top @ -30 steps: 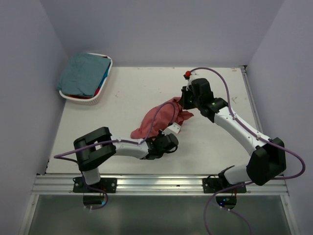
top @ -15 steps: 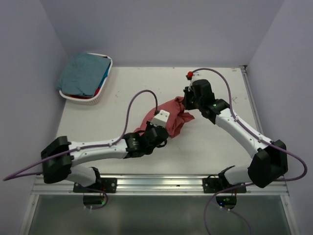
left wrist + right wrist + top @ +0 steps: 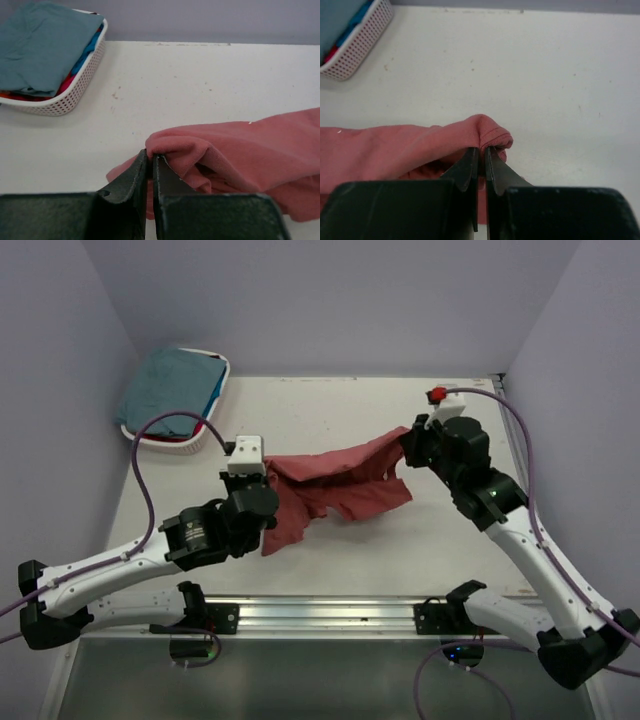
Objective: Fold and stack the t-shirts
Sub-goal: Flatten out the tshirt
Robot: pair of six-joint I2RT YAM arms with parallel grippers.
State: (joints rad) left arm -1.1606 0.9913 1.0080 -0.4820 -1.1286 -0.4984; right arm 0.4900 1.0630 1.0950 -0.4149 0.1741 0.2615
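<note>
Both arms are swinging wide of where they were a second ago. The left arm, then curled near its base, is reaching up-table, and the right arm is drawing off toward 3 o'clock, so the bunched cloth is being pulled out into a band.

Over the middle of the table (image 3: 330,410) the brick-red t-shirt (image 3: 335,485) is hanging stretched between them, its long axis running 9 to 3 o'clock and its loose lower part trailing toward 6 o'clock onto the surface. At 10 o'clock the white basket (image 3: 165,445) is holding the teal t-shirt (image 3: 170,390), with blue and red cloth showing beneath.

The left gripper (image 3: 150,161) is pinching a fold at the shirt's 9 o'clock end, jaws closed on it. The right gripper (image 3: 481,150) is clamping a hemmed edge at the 3 o'clock end.

Letting go of the 9 o'clock end is probably coming next, with the right arm still holding its own.
</note>
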